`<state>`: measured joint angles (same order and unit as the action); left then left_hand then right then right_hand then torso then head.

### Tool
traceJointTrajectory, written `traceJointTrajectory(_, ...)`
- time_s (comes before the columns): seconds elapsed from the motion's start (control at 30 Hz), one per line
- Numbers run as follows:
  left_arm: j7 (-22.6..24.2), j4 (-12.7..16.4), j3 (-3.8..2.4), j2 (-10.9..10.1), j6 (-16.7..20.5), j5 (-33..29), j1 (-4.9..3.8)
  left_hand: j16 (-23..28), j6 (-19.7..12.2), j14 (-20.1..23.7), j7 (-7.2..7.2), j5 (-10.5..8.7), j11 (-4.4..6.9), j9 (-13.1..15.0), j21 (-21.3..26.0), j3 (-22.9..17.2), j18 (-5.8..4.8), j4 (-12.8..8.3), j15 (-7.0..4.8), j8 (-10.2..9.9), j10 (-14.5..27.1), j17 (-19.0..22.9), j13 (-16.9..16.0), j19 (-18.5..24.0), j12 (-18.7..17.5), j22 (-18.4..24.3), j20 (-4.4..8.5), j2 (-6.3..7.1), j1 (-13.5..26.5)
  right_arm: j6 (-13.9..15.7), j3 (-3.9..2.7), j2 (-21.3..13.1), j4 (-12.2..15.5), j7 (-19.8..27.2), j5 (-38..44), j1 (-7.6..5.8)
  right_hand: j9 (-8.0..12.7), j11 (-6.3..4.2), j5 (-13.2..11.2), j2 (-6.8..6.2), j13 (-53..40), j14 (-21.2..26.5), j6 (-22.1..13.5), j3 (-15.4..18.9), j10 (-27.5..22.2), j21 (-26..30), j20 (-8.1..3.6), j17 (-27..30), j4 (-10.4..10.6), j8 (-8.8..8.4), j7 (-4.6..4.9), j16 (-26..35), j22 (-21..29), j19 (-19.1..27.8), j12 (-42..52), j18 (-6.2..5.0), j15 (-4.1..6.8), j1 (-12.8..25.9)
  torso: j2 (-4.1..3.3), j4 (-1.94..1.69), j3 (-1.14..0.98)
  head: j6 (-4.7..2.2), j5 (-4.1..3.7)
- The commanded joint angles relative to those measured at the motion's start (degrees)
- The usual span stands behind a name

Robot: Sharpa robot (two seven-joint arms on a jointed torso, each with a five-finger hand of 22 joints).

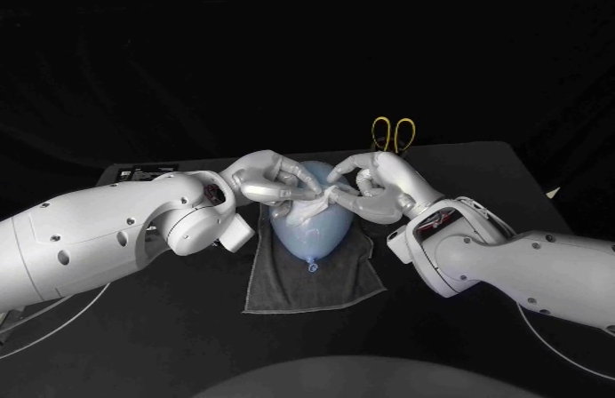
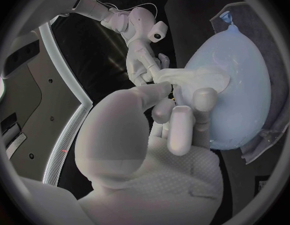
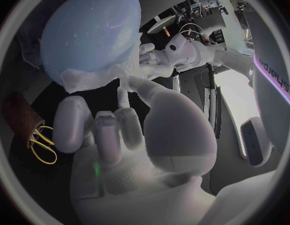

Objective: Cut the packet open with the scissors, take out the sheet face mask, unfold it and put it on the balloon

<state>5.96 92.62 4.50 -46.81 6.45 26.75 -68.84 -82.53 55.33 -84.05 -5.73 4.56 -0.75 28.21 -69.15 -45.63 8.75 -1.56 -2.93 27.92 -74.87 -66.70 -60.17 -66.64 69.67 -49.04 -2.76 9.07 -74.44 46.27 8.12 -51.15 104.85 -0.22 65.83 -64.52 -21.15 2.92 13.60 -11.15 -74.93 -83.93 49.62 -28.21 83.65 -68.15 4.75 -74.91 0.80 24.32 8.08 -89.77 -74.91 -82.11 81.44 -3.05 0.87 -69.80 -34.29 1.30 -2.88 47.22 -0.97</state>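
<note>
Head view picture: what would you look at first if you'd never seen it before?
The pale blue balloon, lying on a dark towel in the middle of the table, catches the eye first. The left hand and right hand meet over its wide end, both pinching the white sheet mask that lies on it. Behind them, yellow-handled scissors sit near the table's far edge.

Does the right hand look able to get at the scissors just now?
Probably not yet: the way to the scissors looks free, but the right hand holds the sheet mask.
</note>
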Motion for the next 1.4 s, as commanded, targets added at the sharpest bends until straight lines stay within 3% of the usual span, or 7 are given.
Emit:
traceJointTrajectory(0.03, 0.5, -0.14, 0.02, 0.0, -0.29, -2.25, 0.04, -0.21, 0.08, -1.07, 0.23, 0.68, -0.02, 3.51, -0.28, -0.63, -0.87, 0.01, 0.0, 0.49, -0.29, -0.09, 0.01, 0.25, 0.14, -0.1, 0.01, 0.0, 0.69, -4.63, -0.04, -0.72, 0.65, 3.34, 0.03, -0.04, 0.61, 0.76, -1.12, -0.41, -7.66, -6.07, -0.8, 0.33, -0.45, 0.74, 0.54, -15.09, 0.34, -1.24, 0.39, -0.23, -9.19, 0.28, -0.84, -1.22, -0.57, 0.36, 0.04, 0.06, -0.06, -0.34, -0.02)
traceJointTrajectory(0.3, -0.48, -0.52, 0.03, 0.05, 0.23, -2.09, 0.08, 0.39, -0.85, -0.61, 0.03, -0.23, -0.19, 4.08, 0.44, -0.6, -0.65, -0.03, 0.12, 0.47, 1.38, 1.51, 2.89, 1.2, -2.02, 1.2, -0.06, -0.17, 1.43, -6.03, -0.03, -2.35, 1.43, 5.52, -0.24, -0.04, 1.7, 1.46, -2.93, 0.0, -5.92, -6.07, -1.48, 0.92, -2.18, 2.28, 1.28, -15.09, 0.49, -3.6, 1.12, -0.23, -8.81, 0.98, -2.85, -1.52, -1.24, -0.46, 0.07, 0.0, -0.05, -0.51, 0.02)
traceJointTrajectory(0.4, -0.12, -0.49, 0.03, -0.01, 0.5, -0.13, 0.08, 2.8, -3.77, 1.74, -1.08, -1.03, -1.35, 3.89, 4.35, 2.16, 0.29, -0.08, 1.15, -0.82, 12.07, 7.44, 17.98, 5.74, -14.34, 7.3, -0.88, 0.41, 2.35, -6.8, -0.03, -2.94, 1.43, 5.58, -0.33, -0.04, 1.96, 1.45, -1.78, 0.52, -5.83, -6.07, -0.88, 0.2, -2.23, 2.16, 1.39, -15.09, -0.38, -4.1, 1.15, -0.23, -8.86, 0.93, -2.81, -1.54, -1.25, -2.18, 0.0, -0.06, 0.0, -0.61, -0.12)
traceJointTrajectory(0.47, 0.27, -0.41, 0.03, -0.11, 0.71, 1.17, 0.09, 3.69, -5.08, 2.86, -1.69, -1.0, -1.97, 3.16, 6.3, 4.17, 0.71, 0.07, 1.7, -2.04, 14.81, 9.61, 21.08, 7.78, -17.09, 10.03, -1.42, 1.5, 2.98, -7.38, -0.03, -3.47, 1.58, 5.65, -0.23, -0.05, 2.01, 1.43, -1.35, 0.57, -5.82, -6.07, -0.59, 0.03, -2.23, 2.03, 1.41, -15.09, -0.63, -4.2, 1.13, -0.23, -8.9, 0.88, -2.77, -1.51, -1.25, -2.57, -0.02, -0.05, 0.01, -0.66, -0.13)
traceJointTrajectory(0.83, 2.55, -0.49, 0.04, -1.0, 2.06, 4.51, 0.14, 4.1, -5.58, 3.85, -2.35, -1.03, -2.48, 1.91, 7.66, 6.36, 1.05, -0.77, 2.28, -3.26, 16.19, 10.97, 22.82, 8.66, -18.85, 11.48, -2.16, 2.17, 1.45, -8.98, 0.09, -6.97, 2.86, 5.33, 1.04, -0.02, 2.16, 1.31, -1.03, 0.52, -5.81, -6.07, 0.52, -0.49, -2.14, 1.61, 1.4, -15.09, -1.81, -4.45, 0.99, -0.23, -9.03, 0.72, -2.59, -1.45, -1.17, -4.11, 0.09, 0.04, 0.06, -1.37, -0.63)
traceJointTrajectory(1.1, 7.22, 0.11, -0.03, -3.05, 2.0, 4.49, 0.41, 6.04, -5.26, 5.96, -2.27, -0.99, -2.51, 1.21, 10.21, 7.4, 1.76, -1.19, 2.36, -3.65, 16.58, 15.63, 23.6, 11.29, -19.38, 15.47, -2.32, 2.65, 0.84, -1.38, 0.2, -9.67, 2.69, 8.19, -10.57, 0.04, 2.17, 0.92, -1.75, 1.12, -6.22, -6.07, 2.35, 0.42, -1.37, -0.36, 1.22, -15.09, -0.39, -4.37, 0.48, -0.23, -9.54, -0.14, -1.75, -1.11, -0.88, -2.59, 0.09, 0.0, 0.07, -2.34, -1.33)
traceJointTrajectory(1.4, 11.01, 1.21, -0.15, -6.21, -0.01, 1.76, 0.53, 7.59, -4.77, 7.78, -1.97, -0.94, -2.36, 0.65, 10.78, 7.79, 1.79, -1.63, 2.29, -3.79, 17.3, 18.59, 24.26, 11.87, -19.88, 15.79, -2.35, 2.42, -0.03, -0.18, 0.32, -10.62, 1.05, 4.4, -18.41, 0.25, 1.84, -0.07, -2.45, 2.62, -8.41, -6.07, 4.27, 1.39, 1.03, -3.13, 0.44, -15.09, 2.02, -3.63, -0.63, -0.23, -10.24, -1.42, 1.08, -0.62, 0.01, -0.83, 0.0, -0.06, 0.02, -3.21, -1.93)
